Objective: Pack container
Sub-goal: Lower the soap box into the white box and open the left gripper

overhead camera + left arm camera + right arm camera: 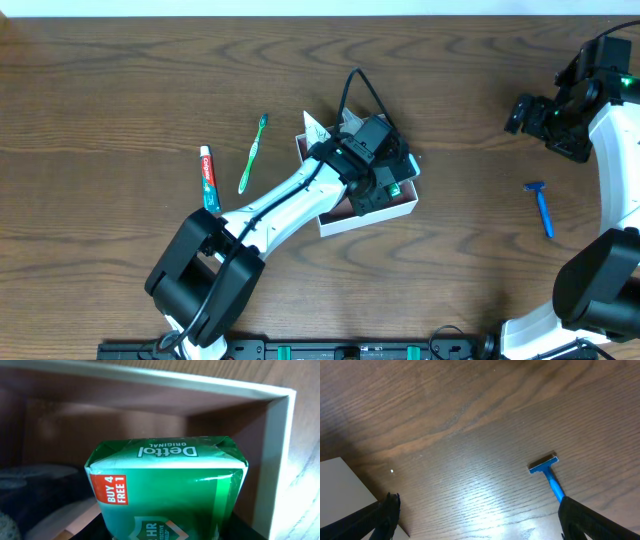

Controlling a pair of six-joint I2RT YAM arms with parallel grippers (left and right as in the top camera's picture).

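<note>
Your left hand point(388, 185) pinches the soap point(165, 485) inside the container point(278, 460); your right hand point(480, 502) is spread, razor point(548, 472) just ahead.

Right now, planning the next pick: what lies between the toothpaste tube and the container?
Seen overhead, a green toothbrush lies between the toothpaste tube and the container.

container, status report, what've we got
Left hand shut on soap box, inside the container. Right hand open, empty, near the razor. Toothbrush, toothpaste, razor lie outside it. Nothing seen blocking.
</note>
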